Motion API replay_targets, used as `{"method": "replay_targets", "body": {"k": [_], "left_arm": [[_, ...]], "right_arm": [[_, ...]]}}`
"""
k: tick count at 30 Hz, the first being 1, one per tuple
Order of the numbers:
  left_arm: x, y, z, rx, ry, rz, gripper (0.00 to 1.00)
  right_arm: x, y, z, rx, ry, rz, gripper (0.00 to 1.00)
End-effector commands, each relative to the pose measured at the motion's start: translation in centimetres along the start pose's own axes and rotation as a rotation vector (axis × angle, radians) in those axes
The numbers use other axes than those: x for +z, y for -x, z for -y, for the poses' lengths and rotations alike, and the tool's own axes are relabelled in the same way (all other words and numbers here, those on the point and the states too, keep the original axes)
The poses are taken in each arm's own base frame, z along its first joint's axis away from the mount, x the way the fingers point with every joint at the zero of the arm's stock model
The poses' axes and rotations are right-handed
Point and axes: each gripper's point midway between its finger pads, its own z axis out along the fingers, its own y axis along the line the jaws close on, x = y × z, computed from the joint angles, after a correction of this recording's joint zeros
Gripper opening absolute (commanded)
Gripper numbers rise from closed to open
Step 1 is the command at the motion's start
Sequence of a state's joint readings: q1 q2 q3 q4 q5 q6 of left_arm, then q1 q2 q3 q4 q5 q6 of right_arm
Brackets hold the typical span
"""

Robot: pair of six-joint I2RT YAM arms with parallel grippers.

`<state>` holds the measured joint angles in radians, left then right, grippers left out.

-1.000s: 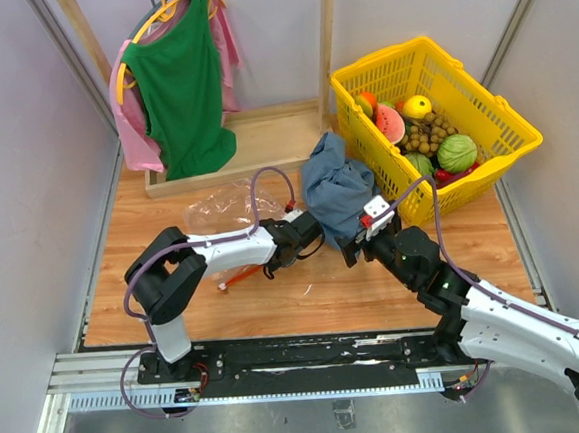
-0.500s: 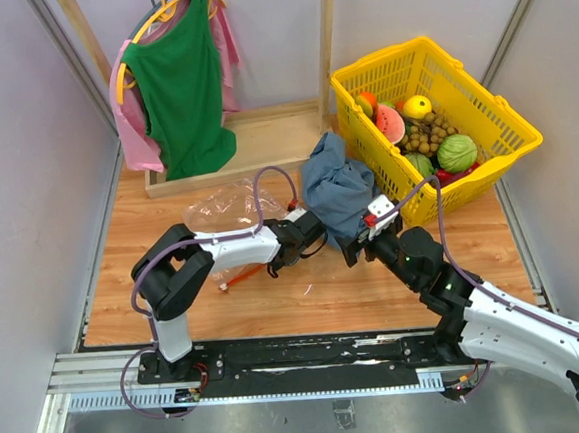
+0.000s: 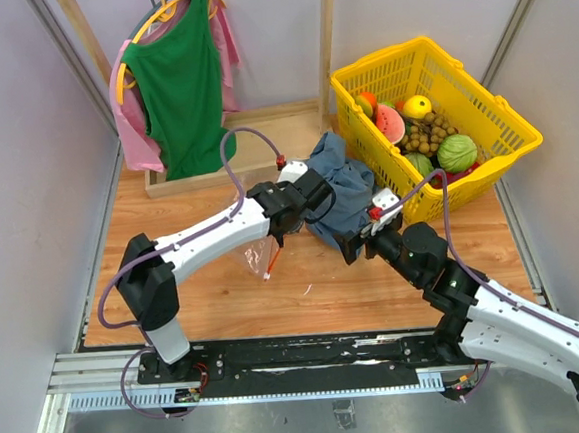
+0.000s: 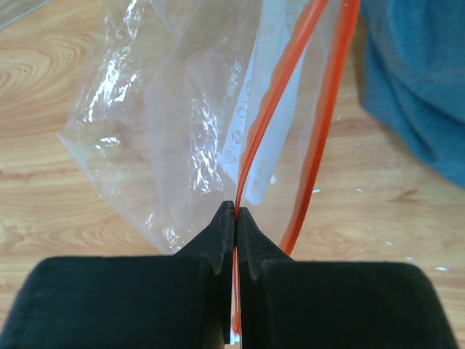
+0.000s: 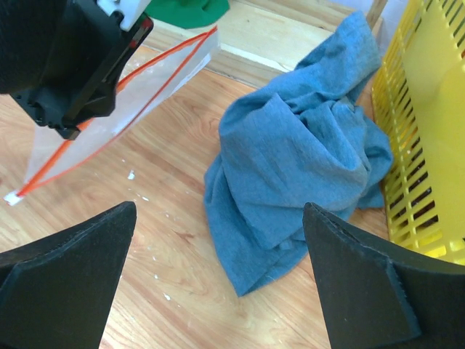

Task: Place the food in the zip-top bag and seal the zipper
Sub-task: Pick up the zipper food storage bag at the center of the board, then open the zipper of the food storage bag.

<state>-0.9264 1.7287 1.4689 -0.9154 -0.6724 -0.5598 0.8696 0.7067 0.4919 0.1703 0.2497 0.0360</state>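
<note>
1. Your left gripper (image 4: 235,211) is pressed together, pinching one strand of the zipper (image 4: 243,178).
2. The zip-top bag (image 4: 167,123) hangs from that pinch over the wooden table (image 3: 316,295), its red-orange strands parted.
3. Your right gripper (image 5: 218,209) is spread wide, hovering near the blue cloth (image 5: 305,160).
4. The food (image 3: 426,136) sits in the yellow basket (image 3: 377,57), well apart from the bag.

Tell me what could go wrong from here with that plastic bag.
The left tool pinches only one thin lip of the zipper, so the hanging bag could slip free. The open right tool hovers close to the blue cloth and might snag it instead of the bag's other lip.
</note>
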Motion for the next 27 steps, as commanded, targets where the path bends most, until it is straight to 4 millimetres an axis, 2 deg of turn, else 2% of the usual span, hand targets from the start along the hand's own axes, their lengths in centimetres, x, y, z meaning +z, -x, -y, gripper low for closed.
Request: {"method": "replay_targets", "body": {"k": [1,6,11,20,22,27], "left_arm": [[-3.0,0.7,-0.4,-0.15,-0.021,-0.042,0.0],[-5.6,2.6,1.2,-0.278,-0.16,-0.037,0.0],[-7.7,4.3,1.7,-0.419,-0.239,-0.02,0.0],[-10.8,6.5,2.2,-0.551,-0.401,0.042,0.0],[-11.1,6.6,2.3,-0.559,-0.425,0.05,0.0],[-11.5,6.5,2.4,-0.558,-0.454,0.054,0.0]], "right_arm": [[0.2,2.8,-0.8,0.081,0.042,0.02,0.98],[0.6,4.5,-2.1,0.143,0.096,0.029,0.98],[1.5,6.2,-4.0,0.21,0.174,0.03,0.98],[3.9,5.7,-5.1,0.278,0.176,-0.037,1.0],[4.4,5.3,-4.8,0.279,0.145,-0.053,0.98],[5.5,4.7,-4.7,0.275,0.117,-0.075,0.85]]}}
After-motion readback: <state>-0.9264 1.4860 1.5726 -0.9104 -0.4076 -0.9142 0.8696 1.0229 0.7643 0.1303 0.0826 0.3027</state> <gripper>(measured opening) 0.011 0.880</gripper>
